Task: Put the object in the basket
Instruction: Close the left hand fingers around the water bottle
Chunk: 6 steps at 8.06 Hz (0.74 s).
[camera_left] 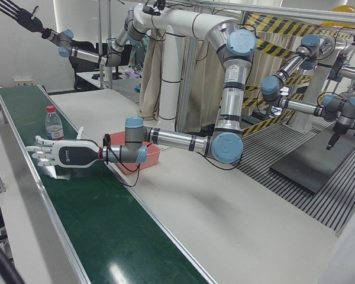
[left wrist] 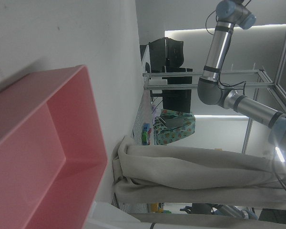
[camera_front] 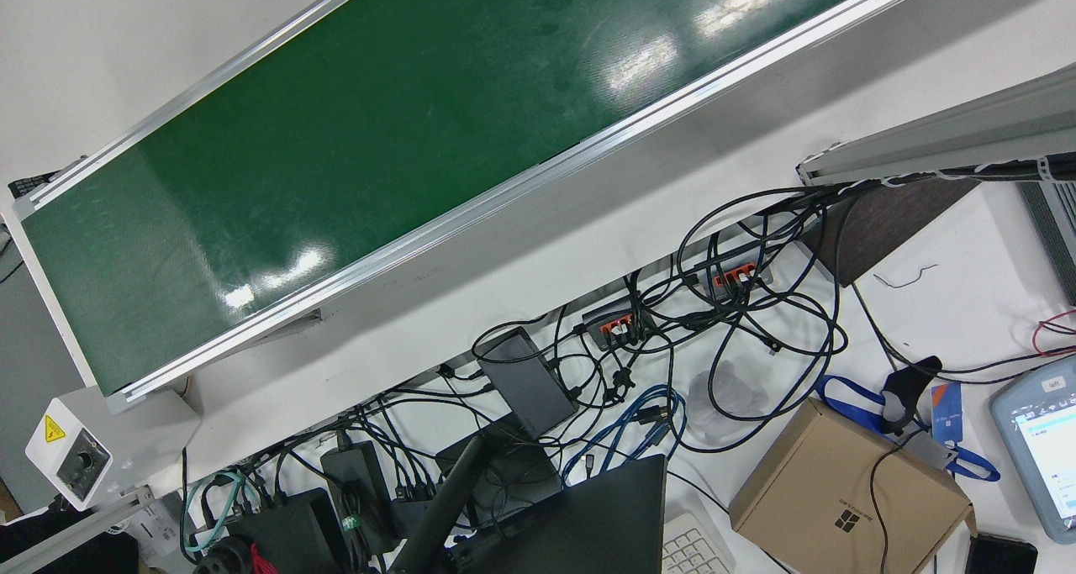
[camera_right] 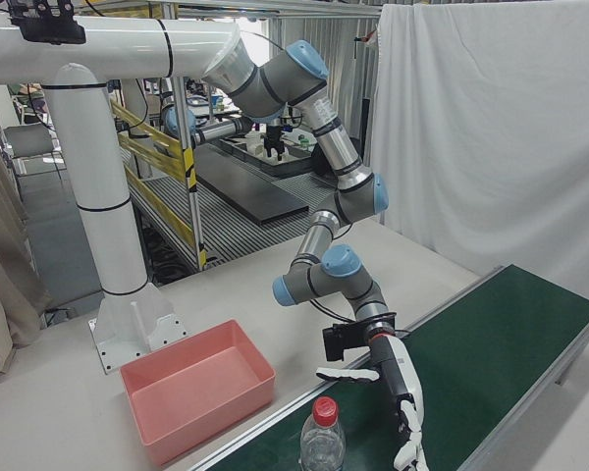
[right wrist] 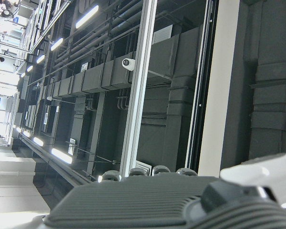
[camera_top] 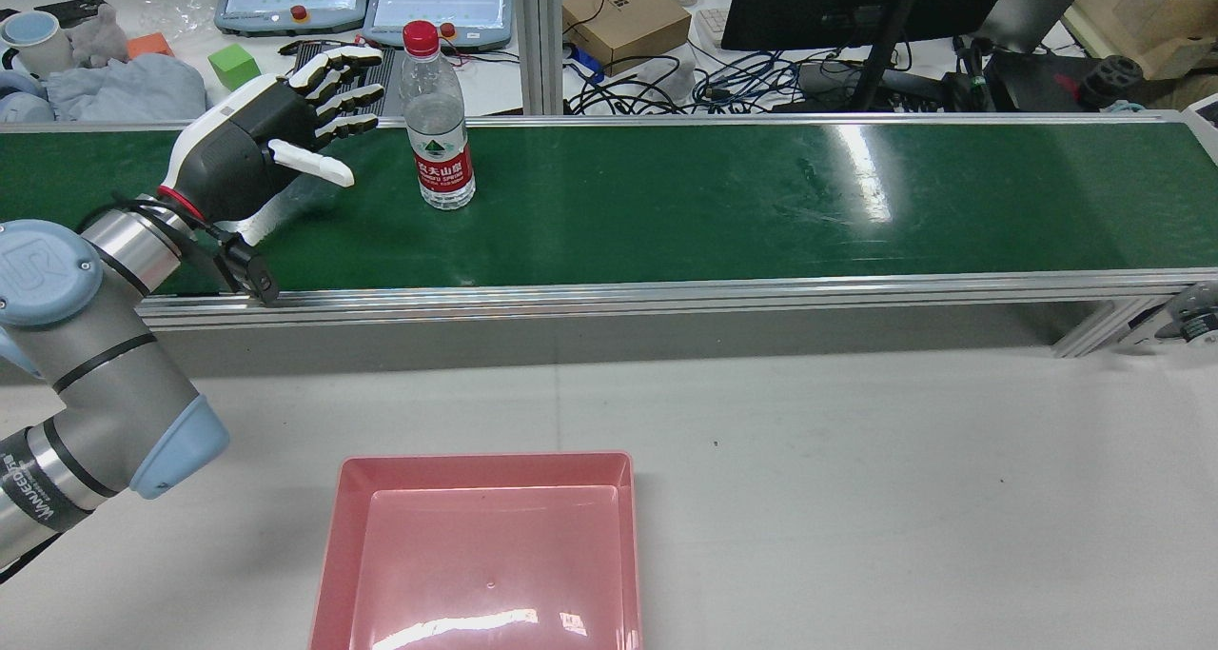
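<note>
The water bottle [camera_top: 437, 122] is seen upright on the green conveyor belt [camera_top: 714, 203] in the rear view; the front view shows only bare belt. The left robot hand [camera_top: 276, 141] is spread wide just beside the bottle, grasping nothing. The pink basket [camera_top: 485, 555] on the desk [camera_top: 904, 488] is seen empty. The right robot hand [camera_left: 18, 15] is raised high, fingers splayed.

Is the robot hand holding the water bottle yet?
No. The left hand is open beside the bottle on the belt, not touching it. It holds nothing.
</note>
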Motion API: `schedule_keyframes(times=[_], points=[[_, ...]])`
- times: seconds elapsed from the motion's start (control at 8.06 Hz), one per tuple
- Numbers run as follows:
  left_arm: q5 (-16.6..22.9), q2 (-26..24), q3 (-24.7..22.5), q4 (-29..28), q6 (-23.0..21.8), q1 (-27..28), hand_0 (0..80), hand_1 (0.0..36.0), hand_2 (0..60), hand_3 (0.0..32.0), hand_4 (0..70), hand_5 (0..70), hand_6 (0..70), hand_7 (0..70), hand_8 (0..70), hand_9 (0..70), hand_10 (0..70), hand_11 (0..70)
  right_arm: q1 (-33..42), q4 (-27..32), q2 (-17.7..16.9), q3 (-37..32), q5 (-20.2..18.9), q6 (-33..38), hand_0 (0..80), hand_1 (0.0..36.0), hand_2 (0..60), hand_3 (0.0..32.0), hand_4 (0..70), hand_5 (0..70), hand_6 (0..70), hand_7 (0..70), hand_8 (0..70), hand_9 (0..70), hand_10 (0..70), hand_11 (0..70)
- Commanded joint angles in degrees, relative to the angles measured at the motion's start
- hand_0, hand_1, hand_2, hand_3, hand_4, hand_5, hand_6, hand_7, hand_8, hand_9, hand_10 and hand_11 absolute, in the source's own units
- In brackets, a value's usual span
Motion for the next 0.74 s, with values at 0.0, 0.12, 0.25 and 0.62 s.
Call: schedule_keyframes(times=[0.0,0.12,0.25,0.62], points=[[0.1,-1.7,0.2,0.1,-0.1,0.4,54.3,7.0,0.0,11.8,3.7,30.9,5.0,3.7,10.5,10.7,8.4,13.5,0.0,0.0,0.0,0.0,0.0,0.0,0.0,0.0,0.0,0.0,0.0,0.0,0.0,0.0,0.0,0.0,0.0,0.0],[0.0,-2.1,0.3,0.1,-0.1,0.3,54.8,7.3,0.0,11.8,3.3,31.0,4.6,3.4,10.1,10.5,7.9,12.8,0.0,0.0,0.0,0.0,0.0,0.0,0.0,0.0,0.0,0.0,0.0,0.0,0.0,0.0,0.0,0.0,0.0,0.0],[-0.1,-2.6,0.3,0.0,-0.1,0.0,54.8,7.1,0.0,12.4,1.2,30.5,3.9,3.1,8.8,9.6,7.2,11.9,0.0,0.0,0.0,0.0,0.0,0.0,0.0,0.0,0.0,0.0,0.0,0.0,0.0,0.0,0.0,0.0,0.0,0.0],[-0.1,-3.0,0.4,-0.1,-0.2,-0.6,53.6,6.8,0.0,12.2,1.5,31.0,4.2,3.3,9.4,11.0,7.4,12.2,0.0,0.0,0.0,0.0,0.0,0.0,0.0,0.0,0.0,0.0,0.0,0.0,0.0,0.0,0.0,0.0,0.0,0.0]])
